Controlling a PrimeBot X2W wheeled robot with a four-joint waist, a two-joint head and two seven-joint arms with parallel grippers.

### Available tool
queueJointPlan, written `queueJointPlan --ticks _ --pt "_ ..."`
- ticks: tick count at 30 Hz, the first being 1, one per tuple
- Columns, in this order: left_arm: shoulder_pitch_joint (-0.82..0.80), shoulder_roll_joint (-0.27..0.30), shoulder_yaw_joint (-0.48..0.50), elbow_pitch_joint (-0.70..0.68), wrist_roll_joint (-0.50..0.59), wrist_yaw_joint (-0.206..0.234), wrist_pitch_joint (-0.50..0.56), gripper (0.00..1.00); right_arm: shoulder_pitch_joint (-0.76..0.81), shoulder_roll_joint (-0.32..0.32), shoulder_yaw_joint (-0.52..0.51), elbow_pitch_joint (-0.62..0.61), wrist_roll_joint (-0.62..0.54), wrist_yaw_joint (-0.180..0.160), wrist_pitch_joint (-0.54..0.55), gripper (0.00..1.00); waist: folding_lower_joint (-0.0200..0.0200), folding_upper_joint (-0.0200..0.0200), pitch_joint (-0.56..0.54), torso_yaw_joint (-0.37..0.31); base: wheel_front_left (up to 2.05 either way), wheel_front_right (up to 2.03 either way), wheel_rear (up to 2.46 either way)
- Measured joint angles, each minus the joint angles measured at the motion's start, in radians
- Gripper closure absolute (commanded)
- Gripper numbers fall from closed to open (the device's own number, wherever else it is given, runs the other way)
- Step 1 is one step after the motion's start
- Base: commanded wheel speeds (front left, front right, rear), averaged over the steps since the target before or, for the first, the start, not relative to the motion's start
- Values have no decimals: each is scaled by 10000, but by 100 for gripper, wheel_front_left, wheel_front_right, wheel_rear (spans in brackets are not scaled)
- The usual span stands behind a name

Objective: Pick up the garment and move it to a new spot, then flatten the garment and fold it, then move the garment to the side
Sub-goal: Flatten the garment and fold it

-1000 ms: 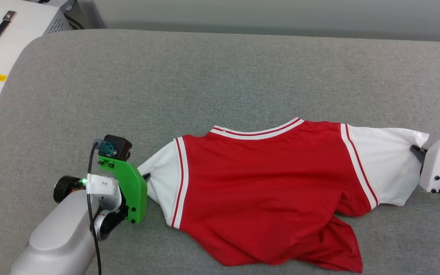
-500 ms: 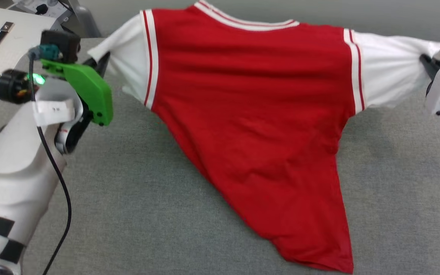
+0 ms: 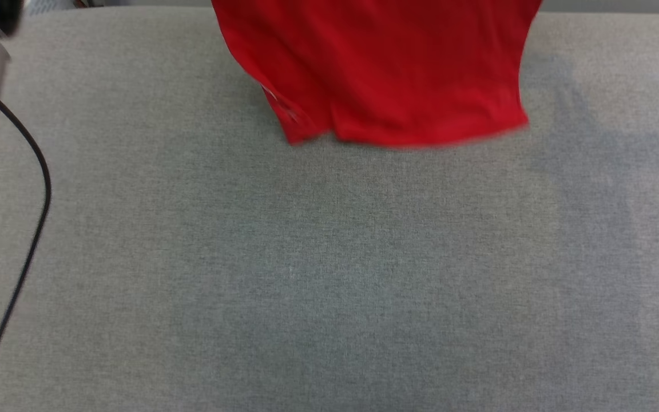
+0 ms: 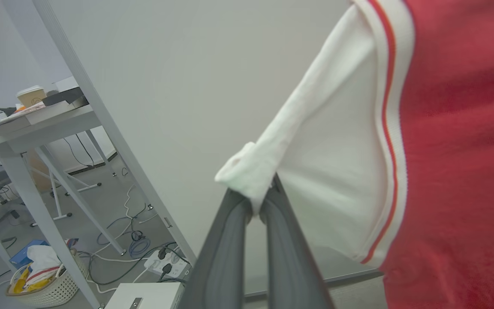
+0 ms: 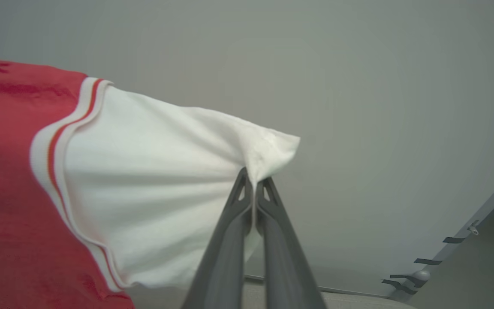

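Note:
The garment (image 3: 381, 68), a red jersey with white sleeves and red-white striped trim, hangs in the air above the grey cushioned surface (image 3: 329, 257); in the head view its red lower hem dangles at the top centre, clear of the surface. My left gripper (image 4: 257, 201) is shut on the bunched cuff of one white sleeve (image 4: 328, 171). In the right wrist view my right gripper (image 5: 254, 182) is shut on the cuff of the other white sleeve (image 5: 152, 180). The shirt is stretched between the two.
My pale left forearm and its black cable (image 3: 32, 189) run along the left edge of the head view. In the left wrist view a grey table (image 4: 37, 124), floor cables and a white basket (image 4: 45, 283) lie beyond the surface, beside a white case (image 4: 144, 296).
Both grippers have lifted the garment off the surface by its sleeves and risen out of the top of the head view. The hem has left the surface and hangs free.

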Motion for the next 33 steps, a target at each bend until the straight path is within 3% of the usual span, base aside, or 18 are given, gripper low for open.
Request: queueJointPlan --ticks 10,16,22,33 --pt "-2184 86 201 1053 102 -100 -825 100 -2991 81 148 1156 -635 10 -1089 100 0 0 1146 -209 0 0 0" --pt "-2423 4 336 1728 -121 -240 -1114 100 -3587 297 713 2150 -579 10 -1528 100 0 0 1845 -315 0 0 0" --pt "-1748 -155 351 2243 -602 -301 -1350 100 -3276 763 1409 2847 100 8 -2125 100 0 0 2252 -428 0 0 0" --pt "1573 -485 414 1559 -2199 -343 -1513 100 7 851 2980 2520 2380 0 -2869 100 0 0 1910 -423 0 0 0"
